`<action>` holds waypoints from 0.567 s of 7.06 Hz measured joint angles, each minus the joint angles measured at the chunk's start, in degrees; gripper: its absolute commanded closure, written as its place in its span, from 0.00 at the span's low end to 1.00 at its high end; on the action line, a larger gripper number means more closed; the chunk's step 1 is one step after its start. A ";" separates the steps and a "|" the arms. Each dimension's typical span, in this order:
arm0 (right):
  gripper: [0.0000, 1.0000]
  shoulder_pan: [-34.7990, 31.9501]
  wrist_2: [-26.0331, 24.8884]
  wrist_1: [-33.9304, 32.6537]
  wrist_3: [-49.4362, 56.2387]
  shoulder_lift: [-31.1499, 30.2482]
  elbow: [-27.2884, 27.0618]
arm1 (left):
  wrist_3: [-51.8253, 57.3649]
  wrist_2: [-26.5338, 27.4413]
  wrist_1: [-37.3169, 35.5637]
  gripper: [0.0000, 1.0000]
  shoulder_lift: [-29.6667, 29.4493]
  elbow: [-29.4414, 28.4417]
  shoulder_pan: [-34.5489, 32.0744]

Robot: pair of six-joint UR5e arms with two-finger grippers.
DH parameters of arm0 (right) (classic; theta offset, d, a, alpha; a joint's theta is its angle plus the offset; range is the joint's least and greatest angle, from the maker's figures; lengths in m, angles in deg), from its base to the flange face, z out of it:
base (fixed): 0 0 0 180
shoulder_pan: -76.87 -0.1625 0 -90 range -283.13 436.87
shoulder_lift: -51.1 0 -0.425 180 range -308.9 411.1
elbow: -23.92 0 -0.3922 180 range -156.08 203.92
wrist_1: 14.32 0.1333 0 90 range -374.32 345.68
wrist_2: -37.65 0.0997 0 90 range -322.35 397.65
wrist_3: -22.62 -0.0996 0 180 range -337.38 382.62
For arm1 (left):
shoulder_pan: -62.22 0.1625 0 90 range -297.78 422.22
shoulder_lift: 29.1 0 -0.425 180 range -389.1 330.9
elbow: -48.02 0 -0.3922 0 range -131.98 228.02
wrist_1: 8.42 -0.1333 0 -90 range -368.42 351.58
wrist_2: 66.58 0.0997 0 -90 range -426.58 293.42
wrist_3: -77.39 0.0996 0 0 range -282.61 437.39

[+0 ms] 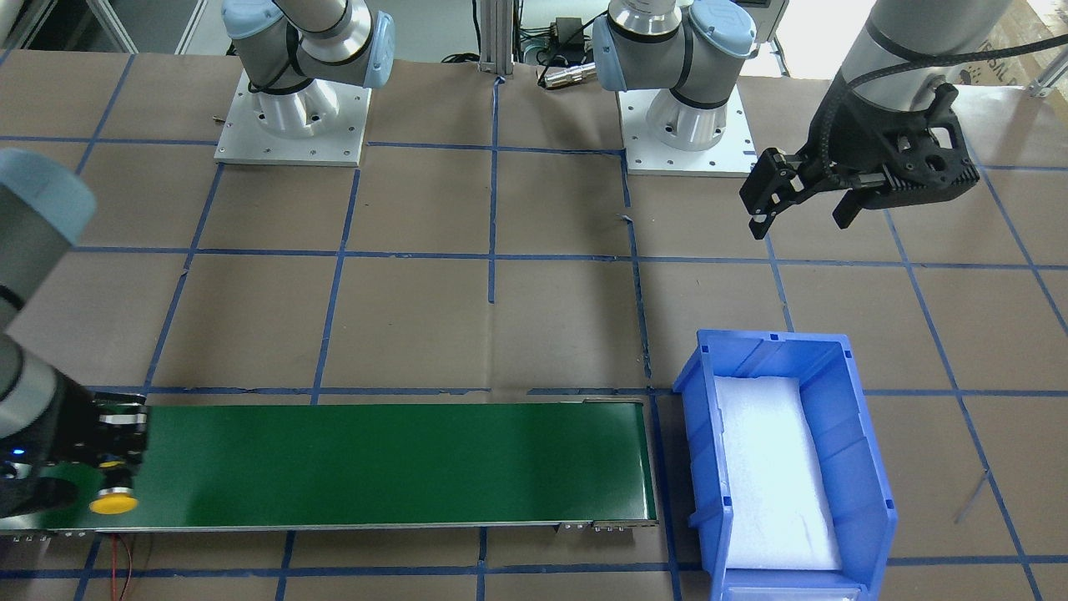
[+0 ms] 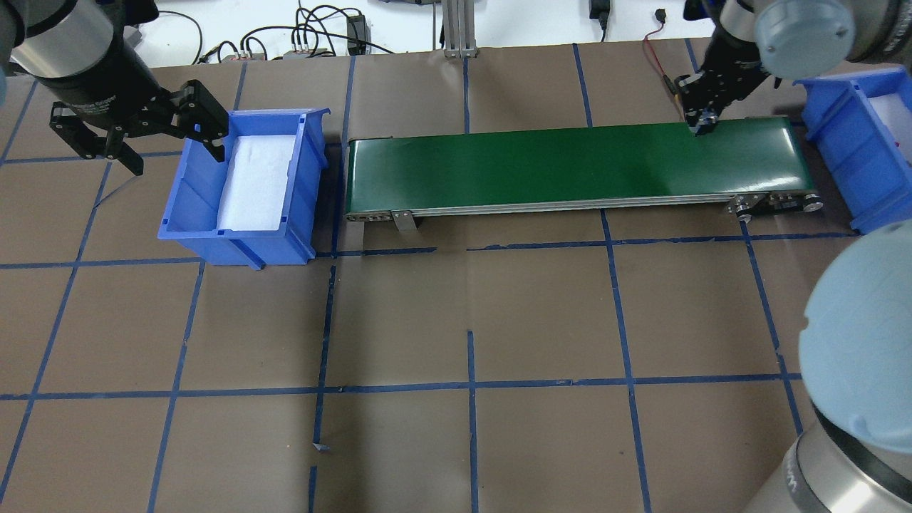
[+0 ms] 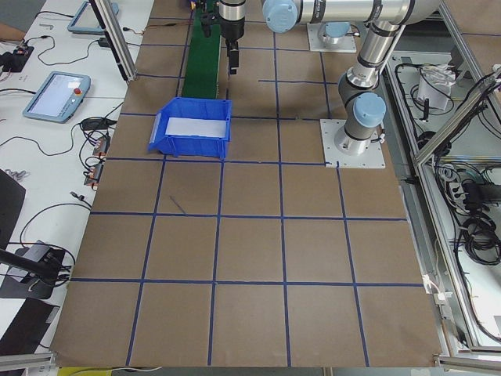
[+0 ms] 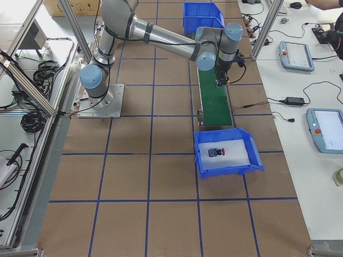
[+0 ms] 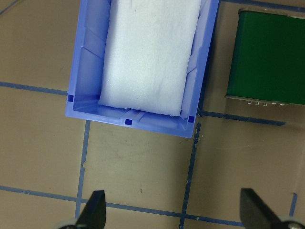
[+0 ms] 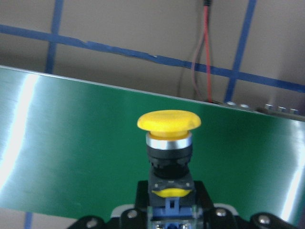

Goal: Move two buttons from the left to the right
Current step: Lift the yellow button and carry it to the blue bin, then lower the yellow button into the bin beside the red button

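My right gripper (image 6: 169,210) is shut on the black-grey body of the yellow button (image 6: 169,121), whose cap points away from the wrist camera. It holds the button over the right end of the green conveyor belt (image 2: 570,164). The yellow button also shows in the front-facing view (image 1: 113,501) below the right gripper (image 1: 113,463). The red button (image 4: 216,152) lies on white foam in the right blue bin (image 4: 230,170). My left gripper (image 2: 135,135) is open and empty, above the table beside the left blue bin (image 2: 192,192). I see only foam in that bin.
The belt (image 1: 375,463) runs between the two bins. The right bin (image 2: 833,121) stands just past its right end. A red wire (image 6: 207,57) lies on the table behind the belt. Blue tape lines grid the brown table top.
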 measured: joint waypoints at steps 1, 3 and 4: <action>0.93 4.84 -0.12 0.64 7.10 -0.12 0.72 | -0.07 -0.04 0.38 0.00 0.43 0.02 0.02; 0.92 12.54 -0.88 2.86 17.18 0.64 4.55 | -0.22 -0.07 0.61 0.00 1.29 0.03 0.12; 0.92 14.54 -1.18 6.31 19.20 1.60 8.71 | -0.27 -0.12 0.84 0.00 1.64 0.10 0.18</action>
